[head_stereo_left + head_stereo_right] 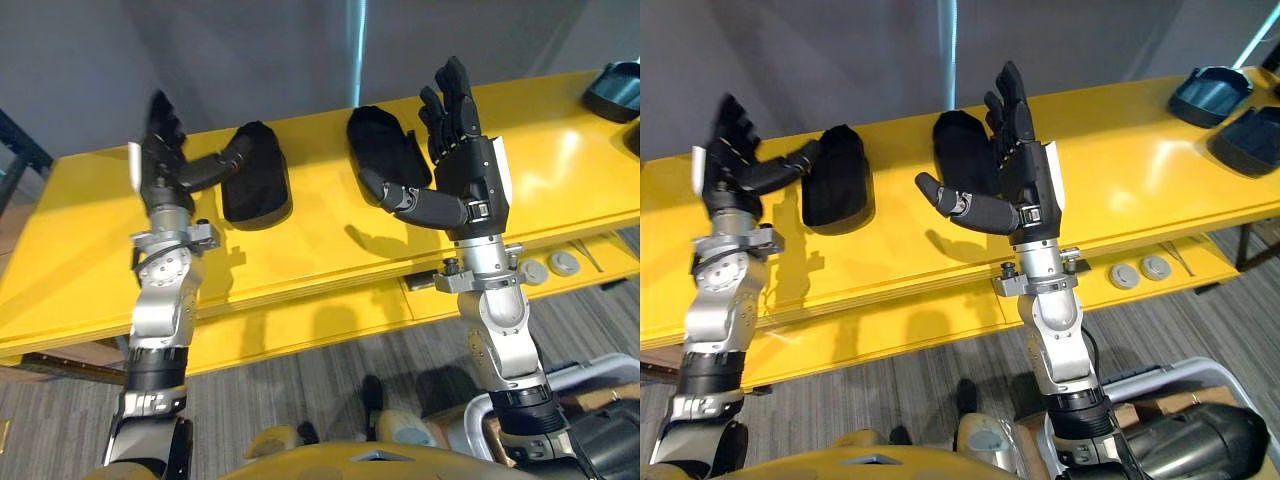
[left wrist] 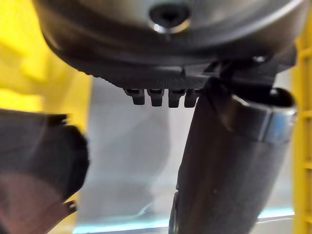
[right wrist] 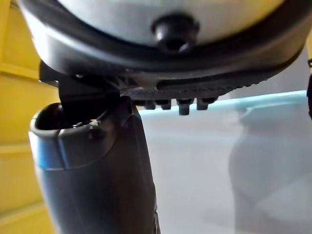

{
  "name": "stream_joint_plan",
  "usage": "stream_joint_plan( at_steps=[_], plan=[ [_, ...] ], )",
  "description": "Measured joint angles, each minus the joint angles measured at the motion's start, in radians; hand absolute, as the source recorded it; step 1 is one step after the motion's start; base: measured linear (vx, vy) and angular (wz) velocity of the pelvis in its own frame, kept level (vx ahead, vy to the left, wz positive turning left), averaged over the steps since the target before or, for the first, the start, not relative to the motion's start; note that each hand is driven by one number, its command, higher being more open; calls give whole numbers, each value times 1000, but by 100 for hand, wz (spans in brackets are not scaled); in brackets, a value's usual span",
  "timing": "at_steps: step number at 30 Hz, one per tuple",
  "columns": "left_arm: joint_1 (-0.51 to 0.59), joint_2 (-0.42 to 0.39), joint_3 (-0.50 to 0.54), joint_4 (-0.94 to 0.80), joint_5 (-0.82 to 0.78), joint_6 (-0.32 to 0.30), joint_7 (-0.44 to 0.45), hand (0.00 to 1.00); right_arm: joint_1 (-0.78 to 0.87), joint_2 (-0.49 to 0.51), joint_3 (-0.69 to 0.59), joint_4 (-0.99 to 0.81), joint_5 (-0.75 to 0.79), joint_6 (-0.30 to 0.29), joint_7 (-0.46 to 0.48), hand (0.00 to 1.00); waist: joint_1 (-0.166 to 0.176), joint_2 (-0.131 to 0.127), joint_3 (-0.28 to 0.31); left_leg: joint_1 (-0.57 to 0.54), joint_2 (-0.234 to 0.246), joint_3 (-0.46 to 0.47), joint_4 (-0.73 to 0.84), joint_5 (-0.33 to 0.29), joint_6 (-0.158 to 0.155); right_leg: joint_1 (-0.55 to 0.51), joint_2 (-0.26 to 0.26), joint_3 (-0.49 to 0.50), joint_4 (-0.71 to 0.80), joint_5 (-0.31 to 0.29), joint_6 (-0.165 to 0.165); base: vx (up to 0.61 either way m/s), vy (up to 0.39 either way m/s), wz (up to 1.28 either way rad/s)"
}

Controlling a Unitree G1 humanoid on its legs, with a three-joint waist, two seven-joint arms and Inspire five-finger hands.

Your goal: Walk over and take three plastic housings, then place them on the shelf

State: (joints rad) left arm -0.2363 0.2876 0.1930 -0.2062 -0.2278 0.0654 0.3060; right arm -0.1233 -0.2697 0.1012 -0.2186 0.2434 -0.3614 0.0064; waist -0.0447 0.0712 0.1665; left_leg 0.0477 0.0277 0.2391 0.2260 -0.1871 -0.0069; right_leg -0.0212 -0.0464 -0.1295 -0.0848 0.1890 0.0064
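Two black plastic housings lie on the yellow shelf top (image 1: 330, 230). The left housing (image 1: 258, 175) sits just right of my left hand (image 1: 165, 160), which is raised and open, its thumb reaching to the housing's near edge. The second housing (image 1: 385, 145) lies behind my right hand (image 1: 470, 165), which is also raised and open, with its thumb (image 3: 92, 165) pointing left in front of the housing. Neither hand holds anything. Two more dark housings (image 1: 1208, 95) (image 1: 1250, 140) rest at the far right end. My left thumb (image 2: 229, 161) stands out straight in the left wrist view.
A lower yellow ledge (image 1: 560, 255) under the top carries two grey round discs (image 1: 550, 268). A grey wall rises right behind the shelf. Grey carpet lies below, and a white-rimmed bin (image 1: 1185, 385) stands at the lower right.
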Motion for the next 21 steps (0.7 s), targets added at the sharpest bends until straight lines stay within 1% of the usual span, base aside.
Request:
stream_joint_plan(
  at_steps=[1, 3, 4, 5, 7, 8, 9, 10, 11, 12, 13, 15, 16, 17, 18, 20, 21],
  plan=[
    [20, -3, 15, -22, 14, 0, 5, 100, 4, 0, 0, 0, 0, 0, -5, 100, 5, 6, -4, 3, 0, -4, -1, 0, 0, 5, 0, -5, 0, -2, -2, -12, 30, 18],
    [103, -22, 63, -79, 45, -2, 35, 100, 30, 7, 0, 0, -5, 0, -23, 100, 24, 20, -19, 12, 0, -15, -4, 0, -1, 18, -1, -20, -1, -9, -4, -28, 26, 20],
    [152, -33, 85, -102, 57, -5, 48, 100, 45, 21, 0, -1, -16, 0, -37, 100, 32, 19, -22, 13, -1, -28, -5, 1, -2, 27, -3, -34, -1, -16, -3, -49, 10, 25],
    [178, -44, 96, -115, 66, -9, 55, 100, 53, 31, -2, -1, -31, 0, -46, 100, 37, 15, -25, 13, -1, -30, -7, 3, -4, 26, -3, -36, -1, -19, -2, -54, -2, 19],
    [291, -95, 122, -173, 76, -48, 63, 100, 83, 59, -3, -4, -44, 0, -77, 100, 54, -6, -37, 8, -1, -42, -19, 8, -10, 24, -3, -50, -1, -29, -12, -52, -16, 17],
    [318, -108, 122, -191, 74, -55, 61, 100, 93, 66, -6, -8, -48, 0, -85, 100, 58, -13, -41, 5, -1, -46, -21, 9, -9, 23, -4, -55, -1, -30, -13, -53, -18, 26],
    [367, -136, 118, -227, 69, -72, 52, 100, 116, 83, -15, -28, -71, 0, -101, 100, 68, -23, -47, -4, 0, -52, -21, 9, -9, 21, -3, -64, -1, -33, -13, -26, -11, 22],
    [418, -166, 118, -256, 46, -107, 37, 100, 124, 95, -20, -43, -76, 0, -109, 100, 71, -28, -49, -5, 1, -56, -21, 12, -14, 21, -3, -71, -1, -34, -15, -19, -7, 18],
    [439, -181, 117, -271, 30, -123, 28, 100, 127, 99, -25, -51, -76, 0, -110, 100, 72, -29, -50, -6, 1, -58, -21, 13, -16, 21, -3, -73, -1, -34, -15, -7, 7, 10],
    [475, -212, 116, -300, -1, -163, 8, 100, 130, 112, -37, -66, -76, 0, -110, 100, 73, -29, -50, -8, 2, -59, -21, 13, -16, 21, -3, -75, -1, -34, -15, -4, 21, 5],
    [499, -242, 114, -325, -34, -217, -13, 100, 132, 124, -52, -76, -74, -1, -114, 100, 73, -29, -50, -9, 2, -61, -21, 13, -17, 21, -3, -77, -1, -34, -15, -3, 25, 4],
    [516, -265, 105, -357, -56, -276, -18, 100, 140, 134, -71, -83, -71, -1, -116, 100, 73, -29, -50, -11, 2, -65, -21, 12, -17, 21, -3, -81, -1, -33, -12, 1, 25, 7],
    [517, -277, 99, -381, -56, -338, -19, 100, 152, 143, -91, -86, -69, 0, -116, 100, 74, -29, -50, -14, 3, -71, -21, 12, -17, 21, -3, -86, -1, -33, -13, 2, 27, 9],
    [517, -281, 99, -389, -57, -360, -19, 100, 154, 147, -93, -86, -69, 0, -117, 100, 73, -29, -50, -15, 3, -72, -21, 12, -17, 20, -3, -86, -1, -33, -13, 1, 32, 8],
    [517, -284, 99, -399, -56, -400, -23, 100, 156, 151, -93, -86, -69, 0, -120, 100, 74, -28, -51, -15, 3, -73, -21, 12, -18, 20, -3, -88, -1, -33, -13, 0, 0, 0],
    [517, -284, 97, -404, -58, -436, -39, 100, 156, 151, -90, -86, -70, 0, -122, 100, 73, -27, -51, -16, 4, -76, -21, 12, -18, 20, -2, -88, -1, -33, -13, -5, 18, 1],
    [517, -286, 96, -404, -64, -442, -57, 100, 156, 151, -89, -86, -70, 0, -125, 100, 74, -27, -51, -17, 4, -76, -20, 12, -18, 20, -2, -90, -1, -33, -13, -14, 38, 2]
  ],
)
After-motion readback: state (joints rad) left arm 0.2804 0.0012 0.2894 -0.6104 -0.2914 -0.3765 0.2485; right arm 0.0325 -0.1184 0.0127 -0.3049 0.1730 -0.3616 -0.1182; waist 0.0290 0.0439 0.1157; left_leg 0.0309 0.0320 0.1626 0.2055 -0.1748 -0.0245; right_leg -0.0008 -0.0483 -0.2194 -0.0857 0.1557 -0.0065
